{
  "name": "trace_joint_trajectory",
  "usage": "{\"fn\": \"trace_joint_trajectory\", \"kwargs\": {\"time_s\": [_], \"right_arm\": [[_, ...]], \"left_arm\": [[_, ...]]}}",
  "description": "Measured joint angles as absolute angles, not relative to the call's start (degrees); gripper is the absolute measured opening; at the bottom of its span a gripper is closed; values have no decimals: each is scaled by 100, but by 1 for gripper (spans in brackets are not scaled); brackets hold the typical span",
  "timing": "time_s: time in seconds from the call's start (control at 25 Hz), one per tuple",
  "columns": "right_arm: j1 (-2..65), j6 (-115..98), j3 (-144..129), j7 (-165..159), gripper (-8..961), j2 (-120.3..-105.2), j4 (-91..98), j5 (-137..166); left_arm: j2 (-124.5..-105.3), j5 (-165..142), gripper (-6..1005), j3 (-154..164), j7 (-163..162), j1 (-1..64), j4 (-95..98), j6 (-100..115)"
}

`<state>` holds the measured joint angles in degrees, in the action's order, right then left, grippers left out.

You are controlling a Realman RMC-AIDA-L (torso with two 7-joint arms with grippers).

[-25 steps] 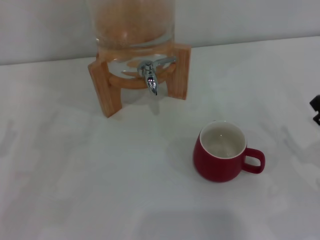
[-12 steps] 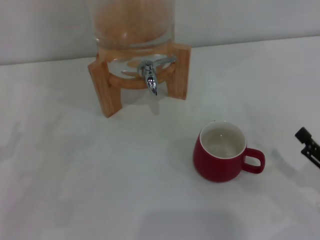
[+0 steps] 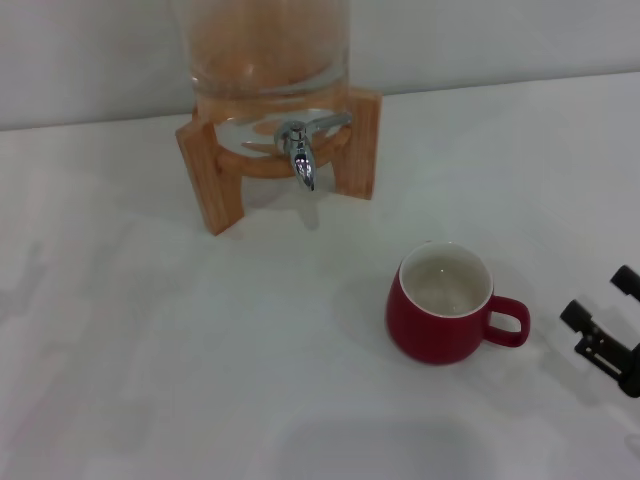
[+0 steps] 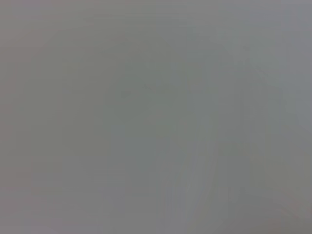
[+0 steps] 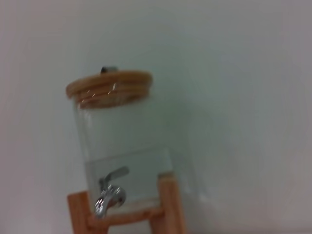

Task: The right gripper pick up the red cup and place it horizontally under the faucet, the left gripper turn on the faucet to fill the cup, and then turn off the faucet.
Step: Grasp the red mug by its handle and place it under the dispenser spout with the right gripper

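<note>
The right hand (image 3: 600,320) is moving open above the white tabletop (image 3: 200,350) — near the red cup (image 3: 443,315).

The red cup is standing upright, its loop handle pointing toward the right hand, not touching it. The faucet (image 3: 298,150) is sticking out of the glass dispenser (image 3: 265,50) in its wooden stand (image 3: 205,180) — well apart from the cup. The dispenser is wearing a wooden lid (image 5: 109,85). The left hand is not showing, so I cannot tell if it is open or closed.

Red cup (image 3: 441,316) before and right of faucet (image 3: 299,146); right gripper (image 3: 606,318) beside cup's right
</note>
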<state>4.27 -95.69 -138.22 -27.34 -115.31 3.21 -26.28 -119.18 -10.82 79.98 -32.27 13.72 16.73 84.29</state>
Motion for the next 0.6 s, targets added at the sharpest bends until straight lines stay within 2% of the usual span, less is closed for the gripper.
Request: {"fn": "trace_joint_trajectory", "kwargs": {"time_s": [0.6], "right_arm": [[541, -8820, -13918, -2681, 839, -11531, 659, -2368]], "left_arm": [[-11926, -1081, 876, 7998, -3225, 1381, 1669, 8429]]}}
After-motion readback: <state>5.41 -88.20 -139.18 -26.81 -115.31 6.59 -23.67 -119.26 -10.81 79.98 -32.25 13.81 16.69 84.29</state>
